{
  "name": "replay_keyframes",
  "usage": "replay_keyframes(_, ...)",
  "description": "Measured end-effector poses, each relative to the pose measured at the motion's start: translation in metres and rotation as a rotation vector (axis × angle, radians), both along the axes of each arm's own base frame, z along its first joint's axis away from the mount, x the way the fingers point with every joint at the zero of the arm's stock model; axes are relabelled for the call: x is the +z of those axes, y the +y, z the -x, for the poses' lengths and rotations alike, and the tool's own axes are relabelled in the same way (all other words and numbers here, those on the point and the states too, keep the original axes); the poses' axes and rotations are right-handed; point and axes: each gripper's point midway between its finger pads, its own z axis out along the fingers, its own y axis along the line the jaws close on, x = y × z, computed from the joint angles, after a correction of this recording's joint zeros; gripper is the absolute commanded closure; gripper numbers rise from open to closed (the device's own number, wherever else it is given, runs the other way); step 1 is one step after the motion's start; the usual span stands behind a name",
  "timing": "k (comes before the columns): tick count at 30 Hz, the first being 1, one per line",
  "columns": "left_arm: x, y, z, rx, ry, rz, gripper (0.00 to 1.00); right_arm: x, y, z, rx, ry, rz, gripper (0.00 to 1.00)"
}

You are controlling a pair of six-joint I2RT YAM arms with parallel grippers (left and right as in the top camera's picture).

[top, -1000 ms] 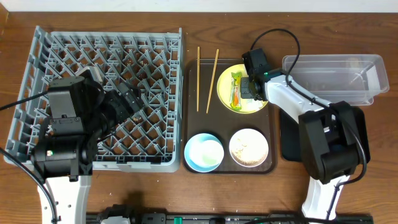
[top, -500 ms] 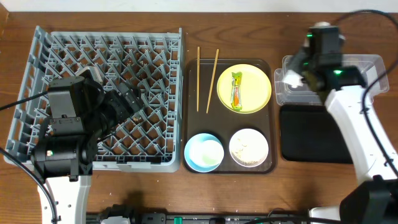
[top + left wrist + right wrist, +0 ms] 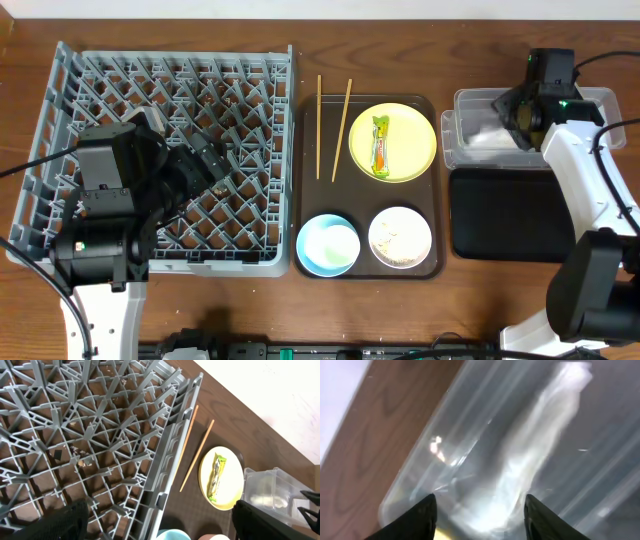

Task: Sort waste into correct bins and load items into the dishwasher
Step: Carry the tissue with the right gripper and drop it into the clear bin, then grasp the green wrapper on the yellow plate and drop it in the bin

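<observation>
My right gripper [image 3: 518, 112] hovers open over the left part of the clear tub [image 3: 590, 110]. In the right wrist view its jaws [image 3: 479, 502] stand apart, with the blurred white tissue [image 3: 520, 475] lying loose below them in the tub [image 3: 445, 430]. From overhead the tissue [image 3: 485, 135] shows at the tub's left end. The green-and-orange wrapper [image 3: 380, 143] lies on the yellow plate [image 3: 410, 150]. Two chopsticks [image 3: 319, 125], a blue bowl [image 3: 328, 245] and a white bowl with rice scraps [image 3: 400, 237] rest on the brown tray. My left gripper [image 3: 213, 165] is open above the grey rack [image 3: 160, 90]; nothing is between its fingers [image 3: 160, 512].
The black tray [image 3: 500, 215] lies just in front of the clear tub. The brown serving tray [image 3: 305, 180] sits between the rack and the bins. In the left wrist view the rack's right wall [image 3: 170, 455] runs beside the chopsticks [image 3: 197, 455] and plate [image 3: 232, 485].
My right gripper left the yellow plate, swung right to the clear tub with the white tissue and opened; the tissue now lies in the tub. The left arm has not moved.
</observation>
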Motion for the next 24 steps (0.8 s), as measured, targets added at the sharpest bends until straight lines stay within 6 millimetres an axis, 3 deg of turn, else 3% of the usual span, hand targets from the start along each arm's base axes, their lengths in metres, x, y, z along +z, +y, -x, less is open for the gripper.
replay_keyframes(2,0.0,0.0,0.0,0.0,0.0,0.0,0.07,0.01,0.013,-0.011,0.096,-0.055,-0.005,0.46)
replay_keyframes(5,0.0,0.0,0.0,0.0,0.0,0.0,0.07,0.035,0.059,-0.024,0.369,-0.154,0.011,0.42)
replay_keyframes(7,0.0,0.0,0.0,0.0,0.0,0.0,0.06,0.045,0.099,-0.018,0.562,-0.178,0.022,0.41)
replay_keyframes(10,0.0,0.0,0.0,0.0,0.0,0.0,0.07,0.042,0.158,0.004,0.819,-0.158,0.049,0.41)
replay_keyframes(13,0.0,0.0,0.0,0.0,0.0,0.0,0.07,0.021,0.203,0.024,0.985,-0.089,0.089,0.4)
replay_keyframes(17,0.0,0.0,0.0,0.0,0.0,0.0,0.07,-0.024,0.234,0.033,1.075,0.012,0.172,0.39)
replay_keyframes(22,0.0,0.0,0.0,0.0,0.0,0.0,0.07,-0.087,0.237,0.027,1.039,0.132,0.26,0.52)
replay_keyframes(24,0.0,0.0,0.0,0.0,0.0,0.0,0.07,-0.105,0.231,0.024,0.993,0.167,0.276,0.66)
